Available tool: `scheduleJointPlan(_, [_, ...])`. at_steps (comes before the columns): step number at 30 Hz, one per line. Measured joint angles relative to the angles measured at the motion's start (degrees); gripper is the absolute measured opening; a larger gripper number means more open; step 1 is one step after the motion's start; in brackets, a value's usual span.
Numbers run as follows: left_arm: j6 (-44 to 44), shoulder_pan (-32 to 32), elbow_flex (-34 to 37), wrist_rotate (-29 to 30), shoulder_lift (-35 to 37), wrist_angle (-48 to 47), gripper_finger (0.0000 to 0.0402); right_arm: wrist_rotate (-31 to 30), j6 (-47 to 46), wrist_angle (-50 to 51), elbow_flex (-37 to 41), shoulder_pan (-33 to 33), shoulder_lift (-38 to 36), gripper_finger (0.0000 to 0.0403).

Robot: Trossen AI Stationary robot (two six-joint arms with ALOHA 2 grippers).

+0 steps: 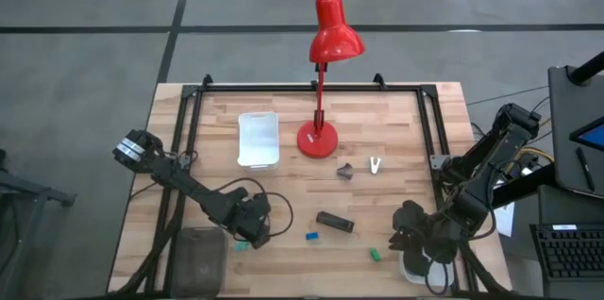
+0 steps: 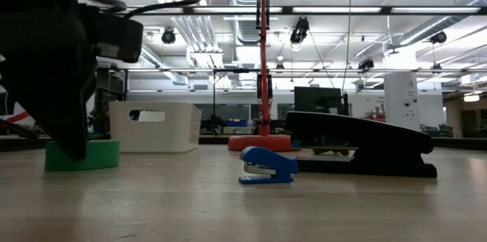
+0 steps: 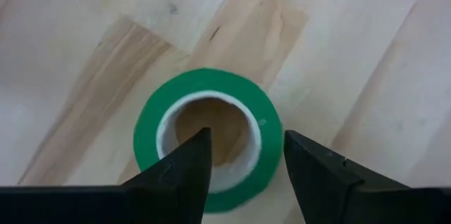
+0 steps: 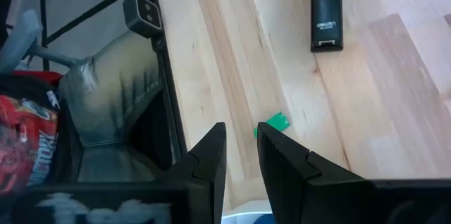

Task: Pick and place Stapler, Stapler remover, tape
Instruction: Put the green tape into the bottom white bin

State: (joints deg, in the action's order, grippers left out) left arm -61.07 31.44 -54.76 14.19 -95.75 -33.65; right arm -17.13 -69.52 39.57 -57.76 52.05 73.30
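Observation:
A green tape roll lies flat on the wooden table near its front left. My left gripper is open above it, pointing steeply down. One finger is over the pale core's hole and the other is outside the ring. The black stapler lies flat toward the front middle. My right gripper hangs above the front right with a narrow empty gap. A grey piece and a pale piece lie near the lamp; which is the stapler remover I cannot tell. My left gripper straddles the tape roll's ring wall from above, one finger over the hole and one outside. I cannot tell whether either finger touches the roll. The roll lies flat on the table.
A red desk lamp stands at the back middle, with a white box to its left. A small blue stapler and a green block lie near the black stapler. A dark bin is at the front left, a white bowl under the right arm.

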Motion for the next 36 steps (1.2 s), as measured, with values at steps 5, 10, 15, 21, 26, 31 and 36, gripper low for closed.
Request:
scheduleJointPlan(5, [5.0,-0.1,0.6,2.4,-0.1,1.8,0.0173,-1.6,2.5,0.0,0.0,-0.3,0.0,0.0077])
scheduleJointPlan(10, [7.9,-0.2,0.6,3.1,-0.1,4.2,0.0132,-5.2,3.4,-0.1,0.0,-0.5,0.0,0.0077])
scheduleJointPlan(15, [7.6,-0.2,1.3,3.1,-0.1,4.9,0.0073,-6.0,5.7,-0.1,0.0,-0.6,0.0,0.0077])
scheduleJointPlan(21, [12.8,-0.5,1.6,5.1,0.0,6.7,0.0041,-10.0,7.5,-0.1,0.0,-0.6,0.0,0.0077])
scheduleJointPlan(26, [20.1,-0.5,1.4,8.0,0.0,14.2,0.0057,-12.6,10.6,-1.1,0.0,-0.6,0.0,0.0077])
scheduleJointPlan(31, [32.8,-0.7,1.4,10.1,0.0,29.4,0.0049,-19.0,17.3,-4.5,0.0,-0.6,0.0,0.0077])
scheduleJointPlan(36, [50.4,-1.0,1.4,10.3,0.0,50.3,0.0041,-29.4,26.3,-9.1,0.2,-0.6,0.0,0.0077])
